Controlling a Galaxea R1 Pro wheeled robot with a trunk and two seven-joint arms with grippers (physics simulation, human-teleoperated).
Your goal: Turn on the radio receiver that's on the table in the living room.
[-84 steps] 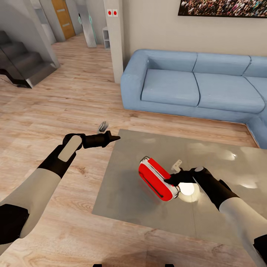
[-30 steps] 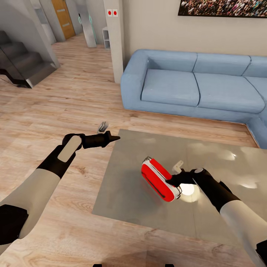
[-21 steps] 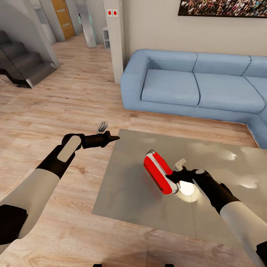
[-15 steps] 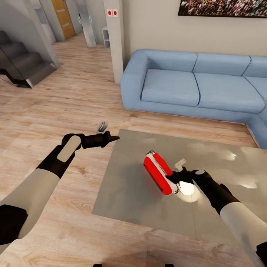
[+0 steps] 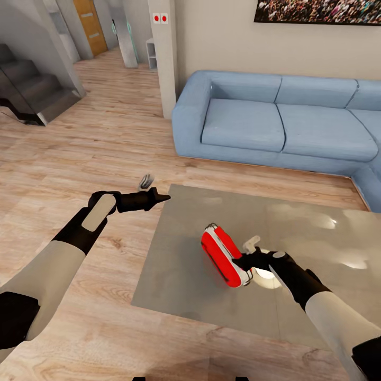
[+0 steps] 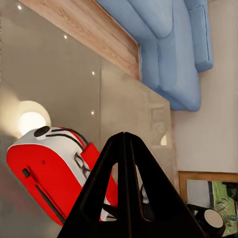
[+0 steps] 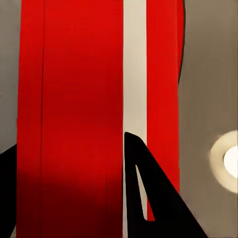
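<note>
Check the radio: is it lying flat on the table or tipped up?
Tipped up. The radio receiver is held above the table, broad red face sideways, by the right gripper at its near end.

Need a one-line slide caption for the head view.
Right hand at the near end of the red radio receiver held above the glossy table; left hand hovers closed beside the table's corner; blue sofa behind.
</note>
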